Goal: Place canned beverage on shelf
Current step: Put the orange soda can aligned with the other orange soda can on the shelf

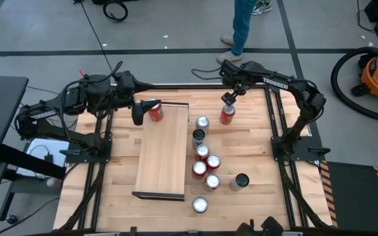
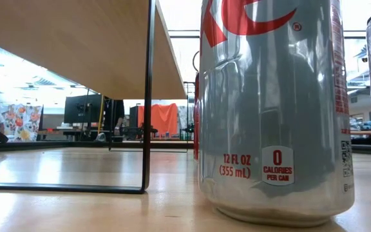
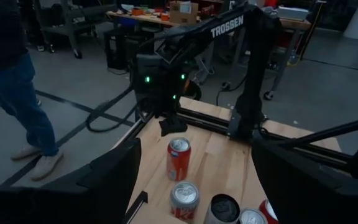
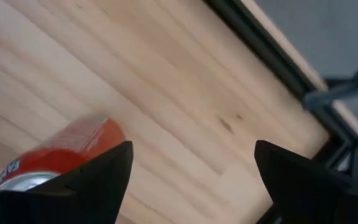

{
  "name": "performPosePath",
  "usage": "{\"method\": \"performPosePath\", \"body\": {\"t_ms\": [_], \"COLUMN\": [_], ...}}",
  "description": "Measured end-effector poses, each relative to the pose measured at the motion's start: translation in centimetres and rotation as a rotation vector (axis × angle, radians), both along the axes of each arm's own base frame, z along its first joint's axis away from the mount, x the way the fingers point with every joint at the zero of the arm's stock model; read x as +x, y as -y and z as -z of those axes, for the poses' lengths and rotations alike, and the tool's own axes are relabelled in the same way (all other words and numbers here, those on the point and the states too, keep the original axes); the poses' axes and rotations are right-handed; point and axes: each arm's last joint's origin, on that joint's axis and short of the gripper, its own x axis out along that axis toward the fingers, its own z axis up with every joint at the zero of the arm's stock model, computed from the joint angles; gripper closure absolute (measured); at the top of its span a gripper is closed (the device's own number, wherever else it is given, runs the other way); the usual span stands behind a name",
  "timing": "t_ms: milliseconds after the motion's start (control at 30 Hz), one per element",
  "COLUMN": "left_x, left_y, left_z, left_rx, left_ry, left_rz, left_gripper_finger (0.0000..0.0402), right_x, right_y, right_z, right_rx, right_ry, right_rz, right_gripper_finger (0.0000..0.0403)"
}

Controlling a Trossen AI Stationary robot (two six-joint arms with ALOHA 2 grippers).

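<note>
I am holding the right gripper (image 1: 229,97) with jaws spread, empty, hovering just above an upright red can (image 1: 227,115). The left gripper (image 1: 138,113), jaws also spread, is sitting beside a red can (image 1: 155,111) at the shelf's (image 1: 163,154) far end. Risk: descending off-centre, I am likely clipping the rim and toppling it toward neighbouring cans (image 1: 202,123).
</note>
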Motion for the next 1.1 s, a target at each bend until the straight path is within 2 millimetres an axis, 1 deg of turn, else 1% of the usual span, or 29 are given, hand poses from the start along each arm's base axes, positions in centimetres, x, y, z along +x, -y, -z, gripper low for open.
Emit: {"method": "performPosePath", "body": {"t_ms": [100,167,267,400,500,633,767,900,1000,1100], "left_x": [-0.1,-0.1,-0.1,-0.1,0.0,0.0,0.0,0.0,-0.1,-0.1], "left_y": [0.0,0.0,0.0,0.0,0.0,0.0,0.0,-0.4,-0.7,-0.9], "left_z": [-0.1,-0.1,0.0,0.0,0.0,0.0,0.0,0.0,0.0,0.0], "left_rx": [-0.012,-0.031,-0.049,-0.052,-0.052,-0.052,-0.051,-0.041,-0.041,-0.038], "left_ry": [0.009,0.016,0.021,0.022,0.022,0.020,0.021,0.019,0.019,0.018], "left_rz": [-0.003,-0.006,-0.010,-0.011,-0.011,-0.011,-0.013,-0.037,-0.056,-0.071], "left_gripper_finger": [0.0084,0.0084,0.0084,0.0084,0.0084,0.0084,0.0084,0.0084,0.0084,0.0084], "right_x": [-0.5,-0.6,-0.7,-0.6,-0.1,0.9,1.7,2.0,1.9,1.6], "right_y": [-0.1,-0.6,-1.3,-2.3,-2.9,-3.8,-4.9,-5.7,-6.0,-6.3], "right_z": [-0.7,-1.1,-2.2,-3.9,-4.3,-4.1,-3.3,-2.3,-1.3,0.2], "right_rx": [0.034,0.061,0.036,-0.010,0.002,-0.003,-0.019,-0.041,0.005,0.042], "right_ry": [0.034,0.055,0.106,0.216,0.284,0.282,0.242,0.220,0.224,0.213], "right_rz": [-0.121,-0.213,-0.301,-0.325,-0.298,-0.246,-0.134,0.000,0.087,0.141], "right_gripper_finger": [0.0057,0.0057,0.0057,0.0056,0.0049,0.0026,0.0006,0.0009,0.0008,0.0007]}}
